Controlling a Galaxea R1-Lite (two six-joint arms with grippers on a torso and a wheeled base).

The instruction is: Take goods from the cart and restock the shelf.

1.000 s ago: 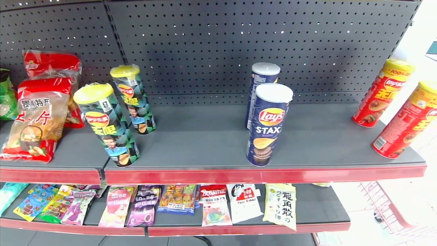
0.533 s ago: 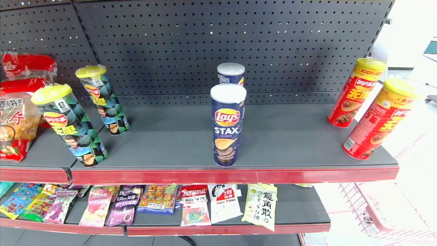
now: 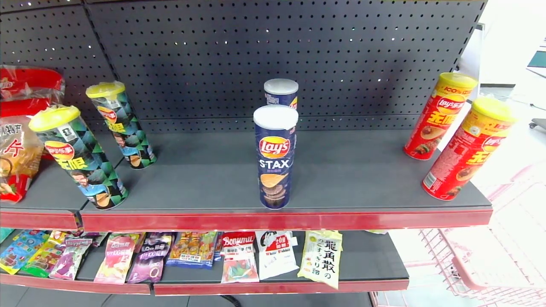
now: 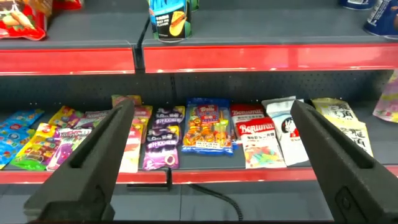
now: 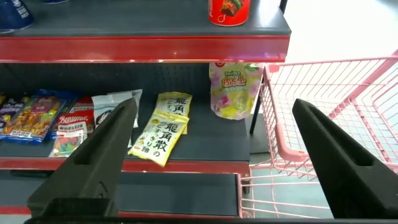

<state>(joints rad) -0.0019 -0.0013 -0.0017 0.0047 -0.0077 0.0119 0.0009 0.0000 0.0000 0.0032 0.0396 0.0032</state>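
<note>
Left claw [image 4: 211, 109] has its two dark fingers spread wide apart, facing the snack packets [image 4: 205, 124] that lie in a row on the lower shelf [image 4: 199, 176]. Right claw [image 5: 214, 104] is spread just as wide. It faces the end of that shelf, where a yellow packet [image 5: 165, 127] and a green pouch [image 5: 233, 87] sit just beside the pink wire cart [image 5: 336, 112].

From the head camera, the cart stands nearest, at 4 o'clock. The lower shelf runs from 8 to 5 o'clock with its packets lined along the front.

Above it is the upper shelf [image 3: 349, 170], which has a red front edge. A blue can [image 3: 274, 162] stands upright at the centre, close to that edge. At 9 o'clock stands a green can [image 3: 76, 160] with a yellow lid, and at 3 o'clock a red can [image 3: 467, 149]. Red snack bags [image 3: 17, 145] sit at the far 9 o'clock edge.

Farther back, each front can has a twin behind it: a second blue can [image 3: 280, 91], a second green can [image 3: 119, 125] and a second red can [image 3: 437, 117]. A dark pegboard [image 3: 256, 51] closes the back at 12 o'clock.
</note>
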